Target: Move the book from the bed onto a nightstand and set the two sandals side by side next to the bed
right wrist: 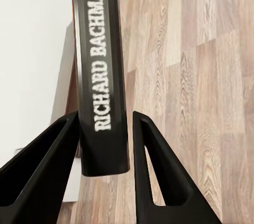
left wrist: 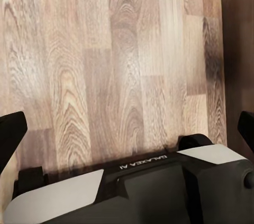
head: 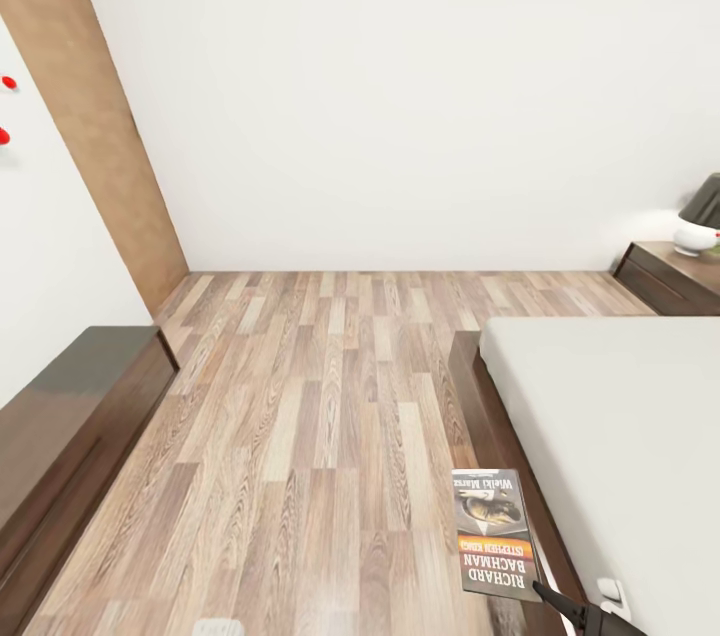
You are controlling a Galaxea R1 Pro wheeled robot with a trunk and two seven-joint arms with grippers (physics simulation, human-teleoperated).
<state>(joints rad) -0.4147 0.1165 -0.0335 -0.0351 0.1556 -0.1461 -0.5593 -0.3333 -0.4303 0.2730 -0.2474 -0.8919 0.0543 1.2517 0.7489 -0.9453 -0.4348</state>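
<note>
Book sits clamped between the jaws of the right gripper, its dark spine with white "RICHARD BACHMAN" lettering running straight out from the jaws, one black finger pressed to each side. From the head view the same book hangs above the wooden floor, just outside the dark frame of the bed, cover up, showing its orange band and greyish picture; the right gripper grips it at the near corner. The pale mattress lies beside the jaws on the side away from the open floor, and bare planks on the other side.

Beyond the jaws, past the far end of the bed and against the white wall, stands the nightstand, carrying a small white object and something dark behind it that is too cut off to name.

The left gripper points down at bare floor planks, its jaws spread wide with nothing between them; only the two dark fingertips show at the frame edges.

A long low dark cabinet runs along the opposite wall, well apart from both grippers.
</note>
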